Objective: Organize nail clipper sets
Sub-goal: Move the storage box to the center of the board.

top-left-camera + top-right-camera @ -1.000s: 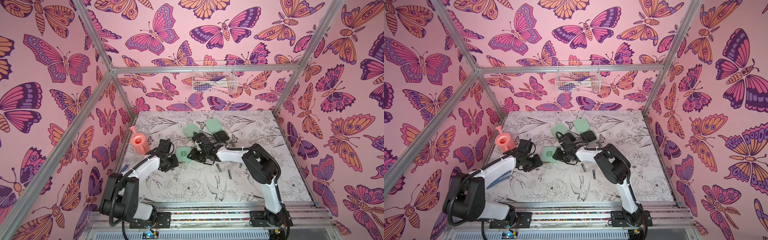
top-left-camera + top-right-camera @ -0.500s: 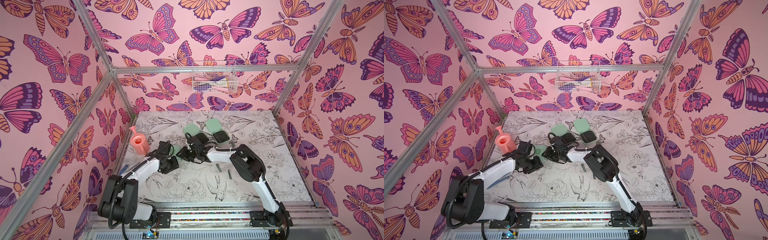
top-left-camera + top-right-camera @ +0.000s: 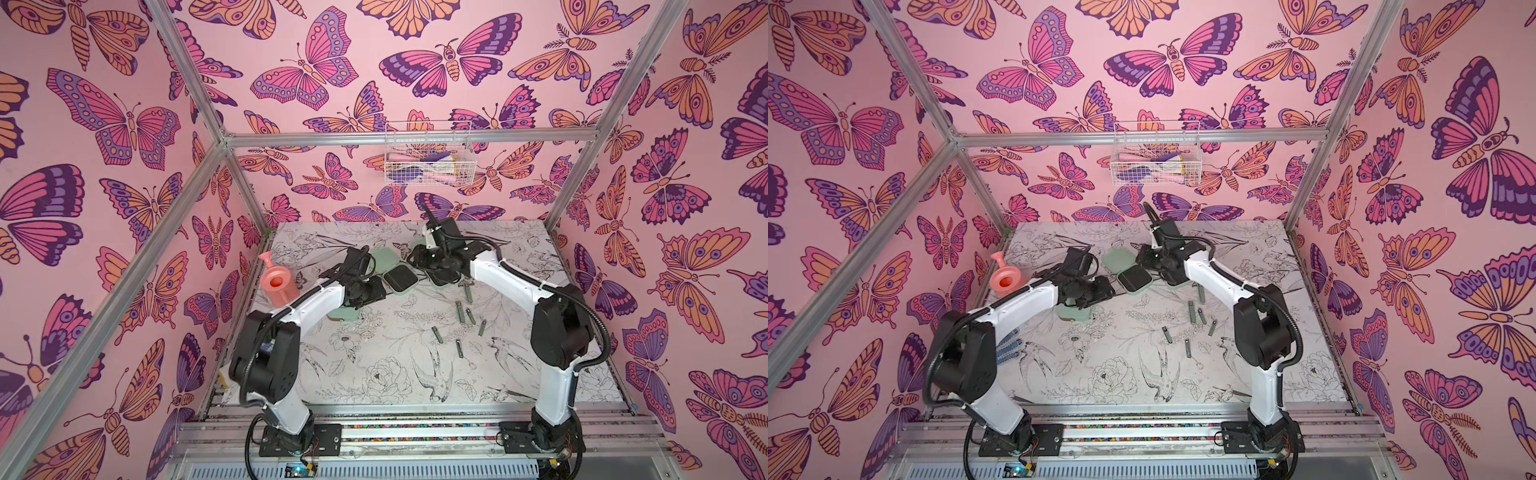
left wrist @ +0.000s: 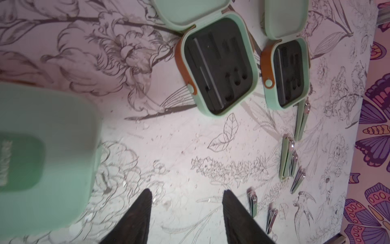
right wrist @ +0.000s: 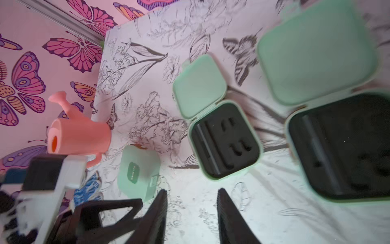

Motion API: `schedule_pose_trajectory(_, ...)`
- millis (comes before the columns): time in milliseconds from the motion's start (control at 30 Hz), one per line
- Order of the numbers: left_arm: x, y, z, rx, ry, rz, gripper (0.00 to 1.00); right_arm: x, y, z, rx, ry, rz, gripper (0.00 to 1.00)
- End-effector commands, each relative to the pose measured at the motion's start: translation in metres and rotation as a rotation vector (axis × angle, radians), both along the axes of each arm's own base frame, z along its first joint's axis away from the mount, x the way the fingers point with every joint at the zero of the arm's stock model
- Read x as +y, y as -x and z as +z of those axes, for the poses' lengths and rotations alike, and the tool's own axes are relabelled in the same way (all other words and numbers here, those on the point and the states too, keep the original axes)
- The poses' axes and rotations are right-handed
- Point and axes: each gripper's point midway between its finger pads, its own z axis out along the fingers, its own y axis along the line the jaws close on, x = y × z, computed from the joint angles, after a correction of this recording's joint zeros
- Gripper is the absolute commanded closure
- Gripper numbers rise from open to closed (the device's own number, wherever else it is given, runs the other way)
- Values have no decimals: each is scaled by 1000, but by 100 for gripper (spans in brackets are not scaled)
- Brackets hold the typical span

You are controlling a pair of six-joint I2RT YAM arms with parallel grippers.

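Observation:
A closed mint-green case [image 3: 343, 313] [image 3: 1073, 313] [image 4: 42, 147] [image 5: 138, 171] lies on the table, partly under my left arm. My left gripper [image 3: 376, 291] [image 4: 187, 193] hangs just beside it, open and empty. An open case with a black inside [image 3: 400, 278] [image 4: 219, 67] [image 5: 223, 139] sits at mid-table, its lid [image 3: 384, 257] flat behind it. Another open case [image 4: 289, 71] [image 5: 341, 147] lies to its right, mostly hidden under my right gripper [image 3: 415, 259] [image 5: 192, 191], which is open and empty. Several grey clippers [image 3: 458, 309] [image 4: 287, 156] lie loose in front of it.
A pink watering can [image 3: 278, 284] [image 5: 78, 135] stands at the table's left edge. A white wire basket [image 3: 428, 153] hangs on the back wall. A blue-dotted glove [image 3: 1008, 347] lies under my left arm. Metal frame posts stand at the corners.
My right arm has pulled back from the closed case to above the open cases. My left gripper has opened wider and stands off the closed case, which now lies on the table.

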Motion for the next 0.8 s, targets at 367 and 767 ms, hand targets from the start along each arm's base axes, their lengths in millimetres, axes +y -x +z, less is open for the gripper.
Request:
schedule_pose_trajectory(367, -23, -70, -34, -44, -13, 126, 46, -4, -9, -116, 171, 276, 297, 63)
schedule_pose_trajectory(767, -26, -86, -60, -44, -7, 151, 46, 2, -23, -157, 207, 269, 255, 68)
